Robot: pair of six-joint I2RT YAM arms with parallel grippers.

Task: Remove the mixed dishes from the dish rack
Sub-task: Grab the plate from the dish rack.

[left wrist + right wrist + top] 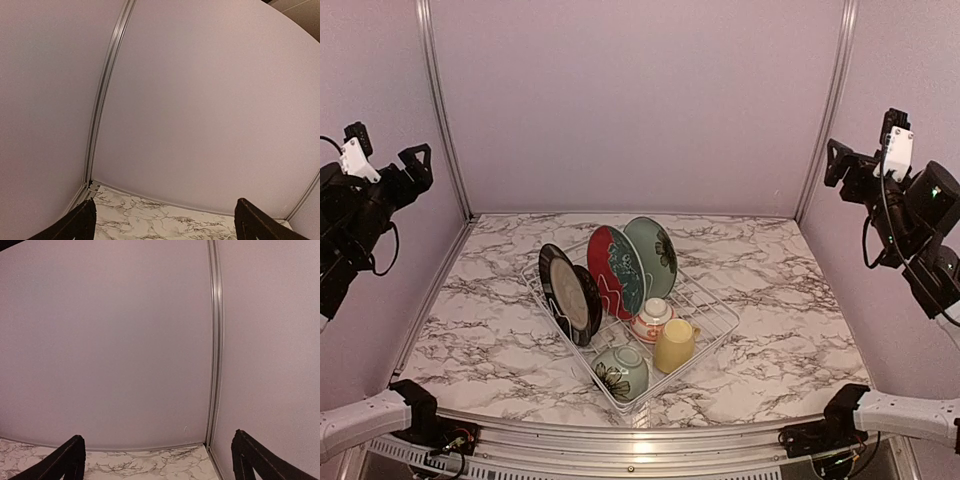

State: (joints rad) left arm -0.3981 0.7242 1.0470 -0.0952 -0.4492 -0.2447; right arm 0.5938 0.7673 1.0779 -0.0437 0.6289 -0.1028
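1. The left gripper (pixel 420 168) hangs high at the left edge of the overhead view. Its jaws are spread wide with nothing between them. In its own wrist view the two dark fingers (pixel 75 225) sit in the bottom corners, with only wall and a strip of table between them.
2. The right gripper (pixel 837 165) mirrors it at the upper right edge of the overhead view, likewise gaping and empty. In the right wrist view its fingers (pixel 255 460) frame a bare wall corner.
3. Both grippers are well apart from the dish rack (pixel 710 305). The rack sits just below the centre of the overhead view, turned on a diagonal on the marble table (pixel 800 330).
4. At the rack's left side two black-rimmed plates (pixel 565 290) stand on edge, one just in front of the other.
5. To their right the red-and-teal plate (pixel 613 270) stands on edge. The teal flowered plate (pixel 655 250) stands just behind it, toward the upper right.
6. The small red-patterned white bowl (pixel 652 318) rests in the rack's middle, below the red-and-teal plate.
7. The yellow cup (pixel 673 345) is just beside that bowl, toward the lower right.
8. The green flowered bowl (pixel 620 372) fills the rack's bottom corner, nearest the lower edge of the frame.
9. Lilac walls (pixel 640 100) close in the table, joined by metal corner posts (pixel 440 110).
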